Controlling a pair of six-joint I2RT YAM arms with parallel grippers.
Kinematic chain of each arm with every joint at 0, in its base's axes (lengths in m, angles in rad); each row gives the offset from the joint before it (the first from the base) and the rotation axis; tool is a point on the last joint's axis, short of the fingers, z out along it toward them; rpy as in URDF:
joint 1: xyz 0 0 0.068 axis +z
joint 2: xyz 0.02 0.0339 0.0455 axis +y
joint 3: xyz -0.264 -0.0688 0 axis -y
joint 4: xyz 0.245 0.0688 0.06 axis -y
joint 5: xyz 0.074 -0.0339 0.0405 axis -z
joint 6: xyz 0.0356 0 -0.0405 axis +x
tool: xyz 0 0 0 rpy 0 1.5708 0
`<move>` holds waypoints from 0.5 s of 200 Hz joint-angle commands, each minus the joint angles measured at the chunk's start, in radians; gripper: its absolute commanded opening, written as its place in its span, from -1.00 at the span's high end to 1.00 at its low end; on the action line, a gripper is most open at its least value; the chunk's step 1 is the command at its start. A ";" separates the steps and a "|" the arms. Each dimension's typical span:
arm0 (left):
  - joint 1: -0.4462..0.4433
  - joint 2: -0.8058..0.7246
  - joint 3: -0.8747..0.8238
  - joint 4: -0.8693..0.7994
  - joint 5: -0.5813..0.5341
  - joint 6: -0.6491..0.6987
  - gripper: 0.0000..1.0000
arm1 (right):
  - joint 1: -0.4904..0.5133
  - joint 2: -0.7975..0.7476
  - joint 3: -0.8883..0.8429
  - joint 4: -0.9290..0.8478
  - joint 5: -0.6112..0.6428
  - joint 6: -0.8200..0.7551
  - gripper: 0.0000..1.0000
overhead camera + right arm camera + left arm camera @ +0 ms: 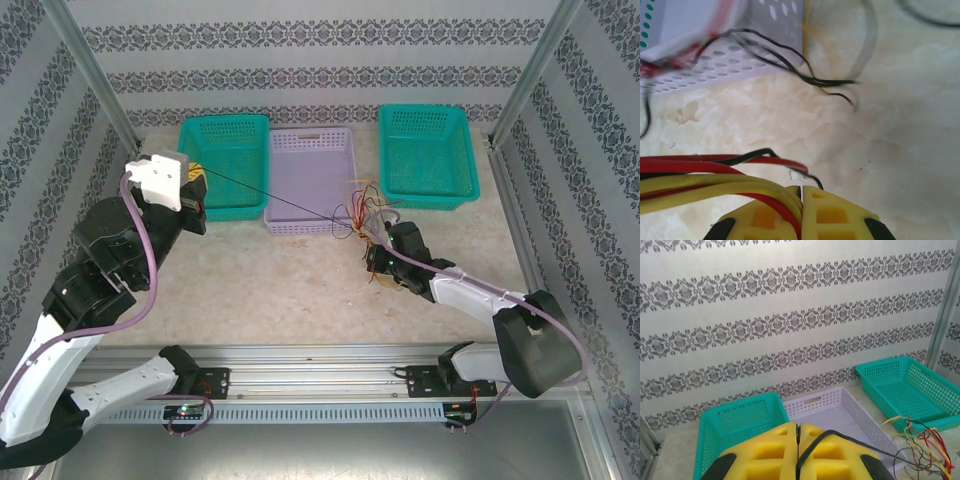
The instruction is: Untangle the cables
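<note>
A tangle of thin red, yellow, orange and black cables (358, 212) lies at the front right corner of the purple basket (312, 140). My right gripper (377, 263) sits low on the table beside it. In the right wrist view this gripper (801, 189) is shut on a bunch of red and yellow cables (715, 185). My left gripper (200, 176) is raised over the left teal basket (232, 130). It is shut (798, 427) on one black cable (840, 436), which stretches taut (270, 195) across to the tangle (922, 445).
A second teal basket (425, 120) stands at the back right, beside the purple one. Metal frame posts (95, 70) rise at both back corners in front of patterned walls. Bare marble tabletop (280, 290) lies between the baskets and the arm bases.
</note>
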 commanded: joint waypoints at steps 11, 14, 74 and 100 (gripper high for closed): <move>0.010 -0.050 0.140 0.156 -0.128 0.053 1.00 | -0.067 0.016 -0.030 -0.229 0.080 0.057 1.00; 0.010 -0.050 0.143 0.154 -0.128 0.057 1.00 | -0.075 0.012 -0.037 -0.220 0.070 0.059 1.00; 0.010 -0.039 0.229 0.131 -0.164 0.131 1.00 | -0.115 0.010 -0.010 -0.244 0.042 0.067 1.00; 0.010 -0.027 0.226 0.105 -0.148 0.115 1.00 | -0.109 0.000 0.009 -0.300 0.075 0.042 1.00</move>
